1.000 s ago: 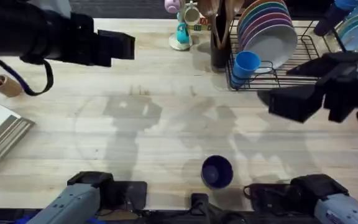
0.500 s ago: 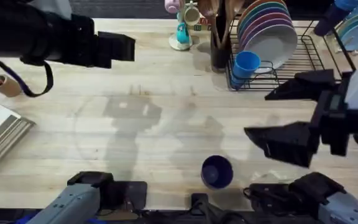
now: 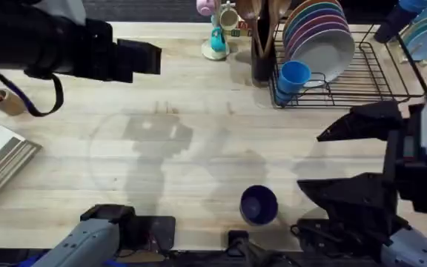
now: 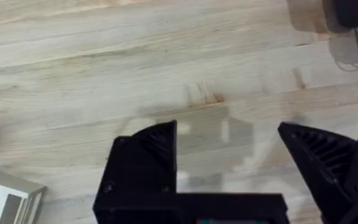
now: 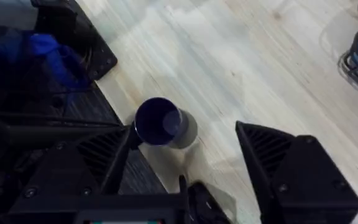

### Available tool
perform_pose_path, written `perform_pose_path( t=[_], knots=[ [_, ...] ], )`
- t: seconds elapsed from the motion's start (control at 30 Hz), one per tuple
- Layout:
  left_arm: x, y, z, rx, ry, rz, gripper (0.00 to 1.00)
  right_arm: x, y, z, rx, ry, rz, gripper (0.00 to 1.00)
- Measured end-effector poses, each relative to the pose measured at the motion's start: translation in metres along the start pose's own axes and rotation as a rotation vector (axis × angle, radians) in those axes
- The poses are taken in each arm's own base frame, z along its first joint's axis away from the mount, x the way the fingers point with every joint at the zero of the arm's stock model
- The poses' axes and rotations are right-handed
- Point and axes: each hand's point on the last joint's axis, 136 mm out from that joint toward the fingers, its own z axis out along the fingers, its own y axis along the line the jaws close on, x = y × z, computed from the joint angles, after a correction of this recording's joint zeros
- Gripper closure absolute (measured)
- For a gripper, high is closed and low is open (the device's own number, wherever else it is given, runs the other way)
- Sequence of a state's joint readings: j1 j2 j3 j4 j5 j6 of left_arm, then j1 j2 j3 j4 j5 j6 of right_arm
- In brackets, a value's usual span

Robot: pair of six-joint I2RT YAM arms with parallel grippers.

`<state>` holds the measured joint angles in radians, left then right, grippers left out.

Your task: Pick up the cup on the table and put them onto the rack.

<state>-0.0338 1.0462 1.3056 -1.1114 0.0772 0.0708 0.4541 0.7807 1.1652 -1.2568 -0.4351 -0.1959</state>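
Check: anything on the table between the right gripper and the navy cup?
Nothing. In the overhead view, only bare table separates the open right gripper from the navy cup; the right wrist view agrees.

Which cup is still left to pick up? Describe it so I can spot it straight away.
Start at the wooden table and look along its near edge, between the two arm bases. The navy cup stands there upright and alone, mouth up. Its twin, the light blue cup, is already in the black wire rack at the far right, beside the plates.
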Motion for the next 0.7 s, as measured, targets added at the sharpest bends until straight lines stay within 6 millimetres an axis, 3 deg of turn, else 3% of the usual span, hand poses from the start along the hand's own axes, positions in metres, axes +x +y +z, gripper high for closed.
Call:
perform_pose_path(
  t=[0.33,0.7],
  knots=[
    [0.0,0.0,0.0,0.0,0.0,0.0,0.011,-0.004,-0.003,0.0,0.019,-0.016,-0.01,0.009],
    [0.0,0.0,0.0,0.0,0.0,0.0,0.011,0.005,-0.012,0.001,0.068,0.026,-0.094,0.009]
  ],
)
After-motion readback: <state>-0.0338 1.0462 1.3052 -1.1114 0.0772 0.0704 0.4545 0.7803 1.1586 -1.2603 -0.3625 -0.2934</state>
